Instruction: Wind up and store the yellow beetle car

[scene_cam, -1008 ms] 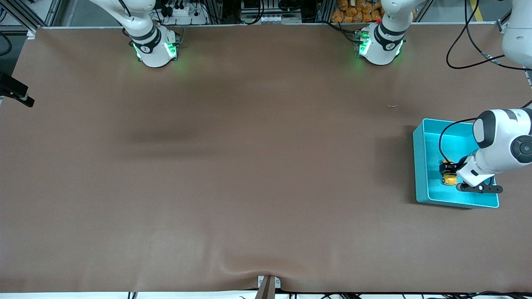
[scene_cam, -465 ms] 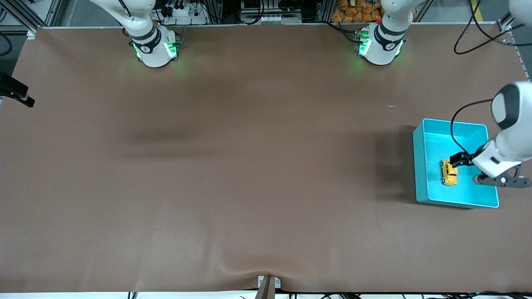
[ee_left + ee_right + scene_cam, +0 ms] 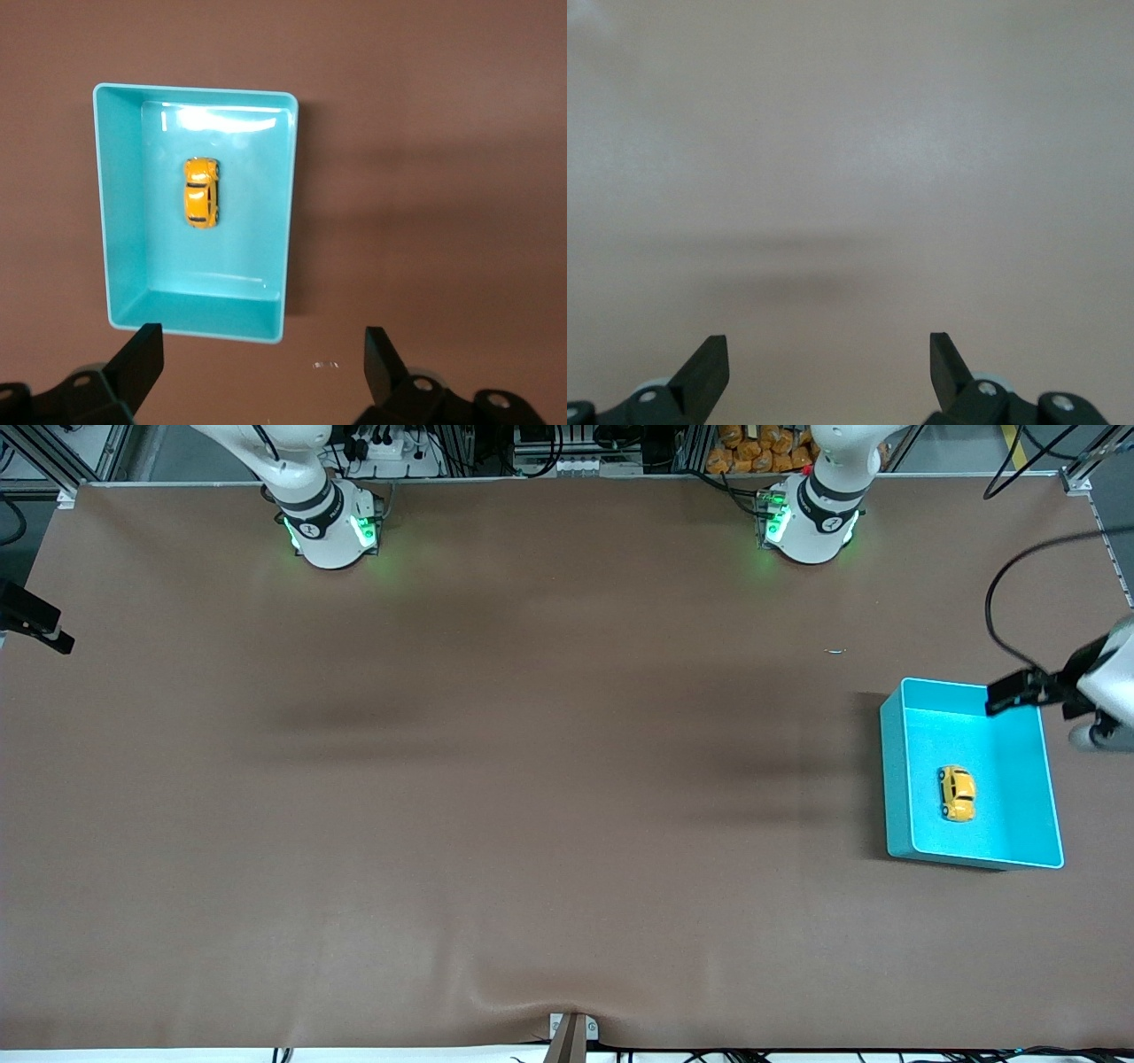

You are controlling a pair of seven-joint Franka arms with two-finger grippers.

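Left gripper (image 3: pixel 262 372): fingers (image 3: pixel 142 359) standing wide apart, gripping nothing, hanging over the worktop by the bin's corner farthest from the front camera. Right gripper (image 3: pixel 828 372): fingers (image 3: pixel 709 359) spread too, empty, over bare brown worktop (image 3: pixel 496 779); that arm is waiting.

The small yellow-orange beetle-shaped toy car (image 3: pixel 957 793) is sitting on its wheels on the floor of the turquoise rectangular plastic bin (image 3: pixel 895 779), clear of the walls, at the left arm's end.

Judging: light, rigid, glossy rounded shell likely slipping under a pinch. Best hold is across the flat flanks between the wheels, gently.
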